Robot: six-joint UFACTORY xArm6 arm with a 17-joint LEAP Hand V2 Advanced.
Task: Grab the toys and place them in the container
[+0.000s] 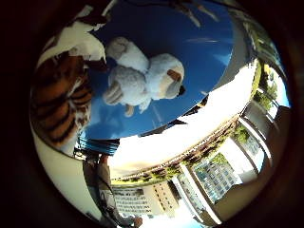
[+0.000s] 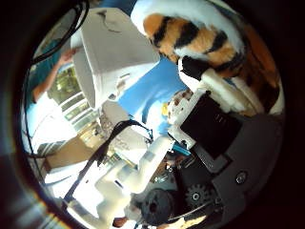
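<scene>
The hand (image 2: 209, 124) is curled onto a striped tiger plush (image 2: 200, 28): in the thumb side view one white finger (image 2: 224, 93) with a black tip presses into the orange and black fur, and the toy fills the space just past the palm, so it sits very close to the camera. A second finger (image 2: 143, 171) bends away from the palm across the middle of that view, not touching the toy there. The black and grey body of the hand, with a small gear showing, takes up the edge of the view beside the tiger.

The little finger side view shows the same tiger plush pressed against the edge of the picture, its white belly fur and striped flank close to the lens. Just beside it, a white dog plush (image 1: 145, 80) lies on its side on the blue tabletop (image 1: 190, 38), near the tiger but whether they touch cannot be told.

A white container (image 2: 112, 50) stands on the blue surface near the tiger, its open rim turned partly toward the palm. A person's hand (image 2: 66, 56) rests against the container's far edge.
</scene>
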